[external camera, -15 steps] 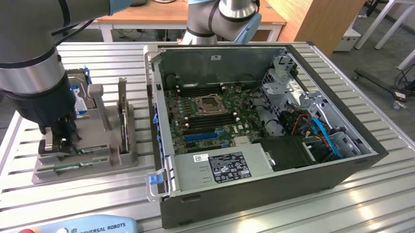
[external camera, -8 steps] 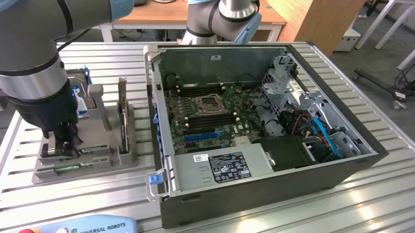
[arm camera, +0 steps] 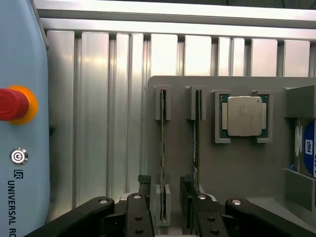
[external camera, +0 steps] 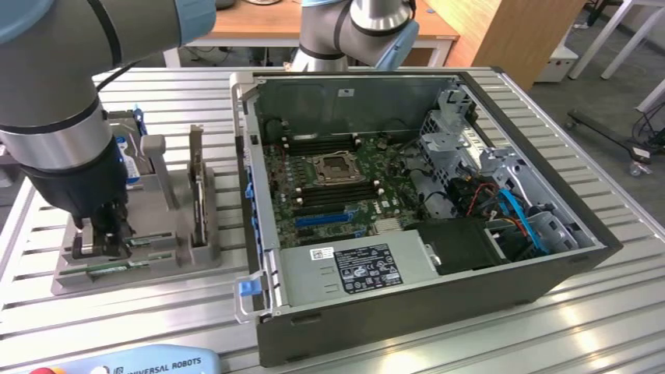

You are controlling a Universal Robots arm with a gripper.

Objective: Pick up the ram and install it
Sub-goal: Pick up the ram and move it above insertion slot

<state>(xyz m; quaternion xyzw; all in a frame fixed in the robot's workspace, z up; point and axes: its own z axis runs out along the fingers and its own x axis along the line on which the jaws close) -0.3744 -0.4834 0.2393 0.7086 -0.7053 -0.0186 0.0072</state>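
Note:
Two rams stand on edge in the slots of a grey holder (arm camera: 237,187). In the wrist view, one ram (arm camera: 163,148) runs straight in between my two black fingers (arm camera: 143,186). The other ram (arm camera: 196,143) lies just outside the far finger. My gripper (arm camera: 164,190) is open and straddles the end of the first ram, with a gap on both sides. In the exterior view the gripper (external camera: 104,234) is low over the holder (external camera: 198,257) at the exterior view's left, with a green ram (external camera: 151,240) showing beside it.
The holder also carries a square silver processor (arm camera: 244,116) and a hard drive with a blue label (arm camera: 308,148). An open computer case (external camera: 561,273) with its motherboard (external camera: 332,175) stands at the exterior view's right. A teach pendant (arm camera: 22,123) lies on the slatted table (arm camera: 98,123).

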